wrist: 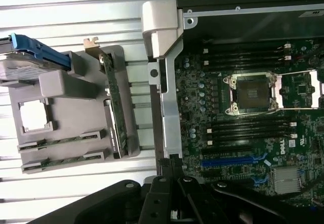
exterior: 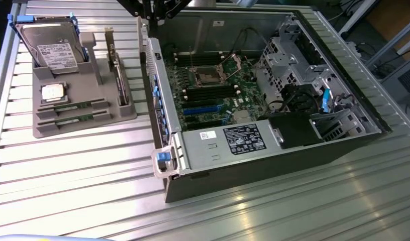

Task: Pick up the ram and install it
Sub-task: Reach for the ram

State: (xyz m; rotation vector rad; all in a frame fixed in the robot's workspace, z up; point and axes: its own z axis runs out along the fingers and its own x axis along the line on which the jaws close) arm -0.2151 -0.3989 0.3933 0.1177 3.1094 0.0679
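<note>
Hovering pinched shut, the black claw [wrist: 171,166] sits apart from the thin green ram [wrist: 63,140].

Two ram sticks [exterior: 74,105] lie in the tray [exterior: 98,88] (beside the case [exterior: 259,173]).

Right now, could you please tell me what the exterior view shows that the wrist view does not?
Exterior view: the power supply with its black label, the drive cage and the blue latch. Wrist view: the shut pincer near the case wall. Shared: the grey tray with two ram sticks lying in it, the hard drive, the processor and the empty socket.
</note>
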